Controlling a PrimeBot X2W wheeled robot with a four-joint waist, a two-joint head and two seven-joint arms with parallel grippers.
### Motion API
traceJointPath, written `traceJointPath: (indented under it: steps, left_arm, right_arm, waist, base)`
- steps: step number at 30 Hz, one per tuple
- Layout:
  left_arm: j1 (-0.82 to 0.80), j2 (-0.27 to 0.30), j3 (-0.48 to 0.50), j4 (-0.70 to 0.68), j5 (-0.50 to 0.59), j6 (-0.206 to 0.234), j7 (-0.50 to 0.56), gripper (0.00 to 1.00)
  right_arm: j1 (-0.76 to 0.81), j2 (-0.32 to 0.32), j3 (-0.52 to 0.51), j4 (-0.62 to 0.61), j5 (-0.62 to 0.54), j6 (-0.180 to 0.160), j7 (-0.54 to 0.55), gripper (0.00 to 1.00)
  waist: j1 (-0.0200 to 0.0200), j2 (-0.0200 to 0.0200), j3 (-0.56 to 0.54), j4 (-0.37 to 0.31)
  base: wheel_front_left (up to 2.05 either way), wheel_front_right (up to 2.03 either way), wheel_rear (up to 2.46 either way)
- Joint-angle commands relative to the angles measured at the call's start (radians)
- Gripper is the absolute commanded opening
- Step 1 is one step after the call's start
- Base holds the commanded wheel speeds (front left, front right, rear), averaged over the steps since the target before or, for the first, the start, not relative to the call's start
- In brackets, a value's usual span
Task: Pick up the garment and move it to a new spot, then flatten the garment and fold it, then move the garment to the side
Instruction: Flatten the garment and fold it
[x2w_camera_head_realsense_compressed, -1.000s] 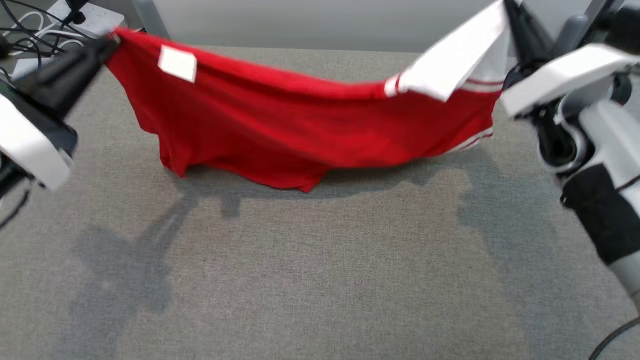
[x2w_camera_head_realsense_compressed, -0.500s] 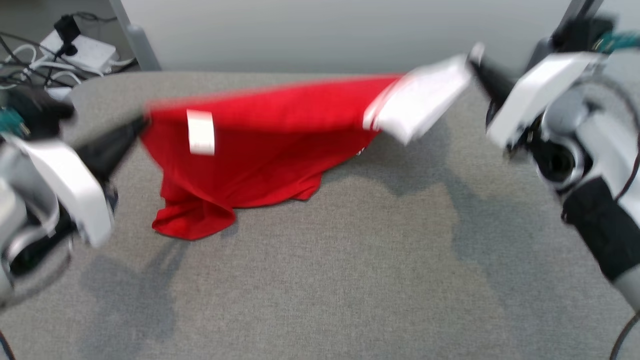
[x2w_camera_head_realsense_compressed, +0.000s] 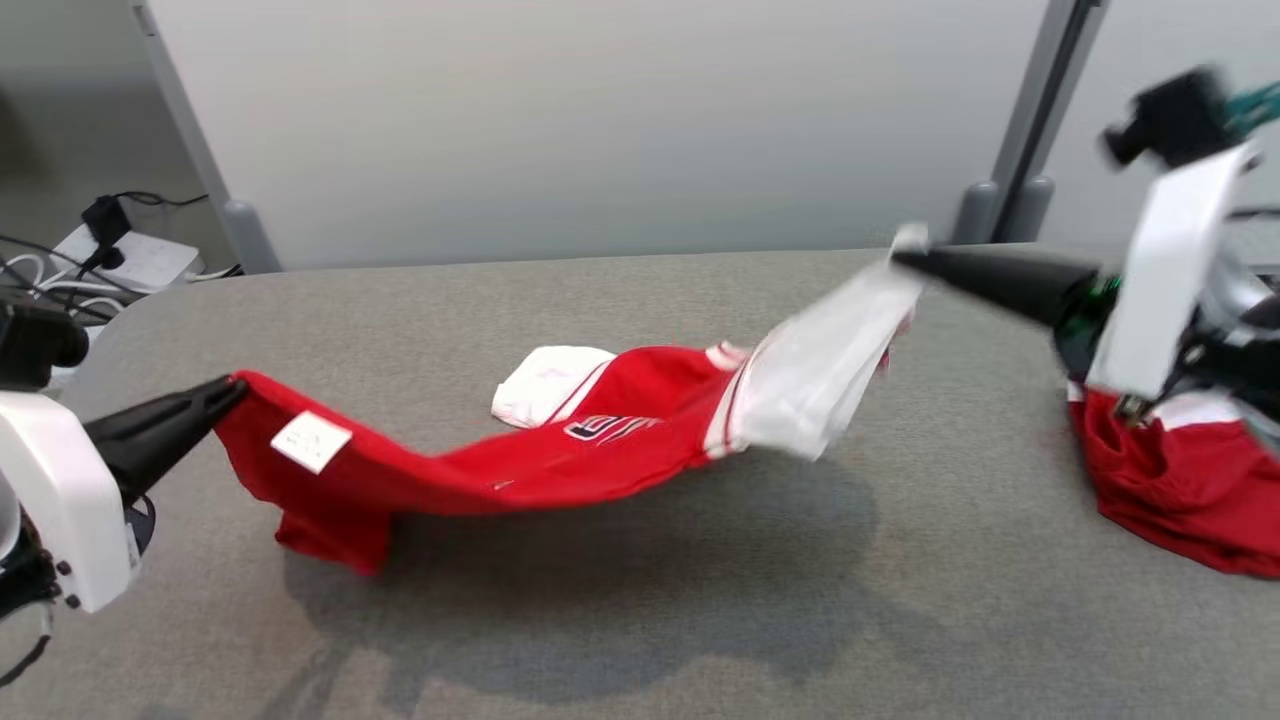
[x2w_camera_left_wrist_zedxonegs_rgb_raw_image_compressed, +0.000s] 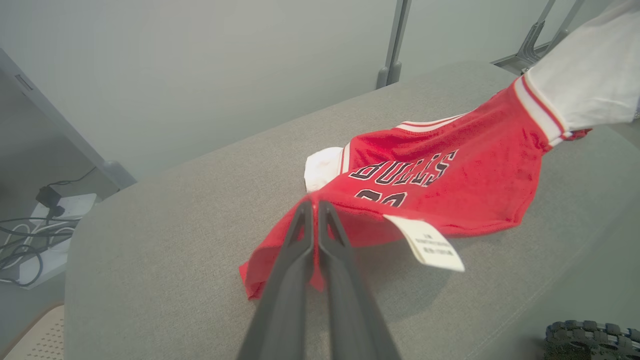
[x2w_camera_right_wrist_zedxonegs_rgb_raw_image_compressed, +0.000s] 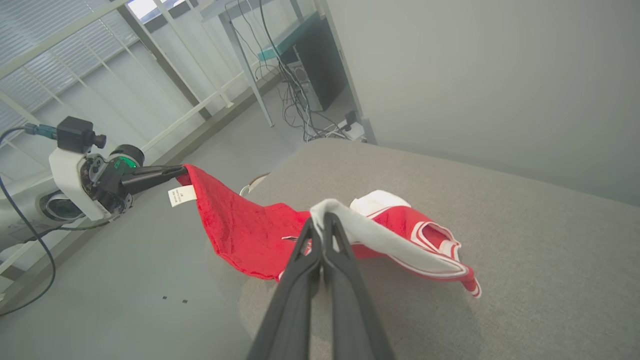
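Plainly, left jaws and right jaws clamp opposite ends of the garment (x2w_camera_head_realsense_compressed: 560, 462).

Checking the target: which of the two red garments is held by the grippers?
The lettered jersey strung between the left gripper and right gripper; the other red garment lies heaped on the table at the right, ungripped.

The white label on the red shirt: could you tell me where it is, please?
In the head view the label sits at the left end of the shirt, close beside the left gripper pinching that corner.
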Motion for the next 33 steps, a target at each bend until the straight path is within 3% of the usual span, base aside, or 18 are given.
traceJointPath:
  steps: [1, 5, 10, 21, 26, 30, 33]
  left_arm:
    - [-0.059, 0.051, 0.075, -0.025, 0.033, 0.013, -0.026, 0.00]
    - [-0.081, 0.045, 0.100, -0.038, 0.062, 0.008, -0.078, 0.00]
    - [-0.111, -0.007, 0.129, 0.004, 0.112, -0.015, -0.179, 0.00]
    - [-0.186, -0.187, 0.147, 0.277, 0.246, -0.049, -0.355, 0.00]
    - [-0.266, -0.280, 0.191, 0.408, 0.336, -0.055, -0.390, 0.00]
    - [-0.239, -0.325, 0.232, 0.446, 0.364, -0.060, -0.393, 0.00]
    - [-0.138, -0.323, 0.167, 0.425, 0.310, -0.061, -0.390, 0.00]
  right_arm:
    - [-0.037, -0.020, -0.057, -0.060, 0.003, 0.004, -0.042, 0.00]
    - [-0.107, -0.025, -0.135, -0.070, -0.048, 0.004, -0.112, 0.00]
    - [-0.175, 0.049, -0.193, 0.018, -0.120, 0.004, -0.208, 0.00]
    - [-0.272, 0.246, -0.251, 0.357, -0.412, 0.004, -0.516, 0.00]
    - [-0.346, 0.323, -0.283, 0.485, -0.476, 0.004, -0.647, 0.00]
    - [-0.327, 0.345, -0.238, 0.525, -0.454, 0.004, -0.587, 0.00]
    - [-0.252, 0.333, -0.174, 0.496, -0.388, 0.004, -0.454, 0.00]
  waist:
    - [-0.0001, -0.0001, -0.002, -0.028]
    - [-0.0001, -0.0001, 0.011, -0.054]
    - [-0.0001, -0.0001, 0.043, -0.073]
    - [-0.0001, -0.0001, 0.105, -0.089]
    - [-0.0001, -0.0001, 0.114, -0.087]
    - [-0.0001, -0.0001, 0.105, -0.083]
    - [-0.0001, -0.0001, 0.085, -0.082]
  base:
    - [0.00, 0.00, 0.00]
    - [0.00, 0.00, 0.00]
    - [0.00, 0.00, 0.00]
    - [0.00, 0.00, 0.00]
    - [0.00, 0.00, 0.00]
    - [0.00, 0.00, 0.00]
    - [0.00, 0.00, 0.00]
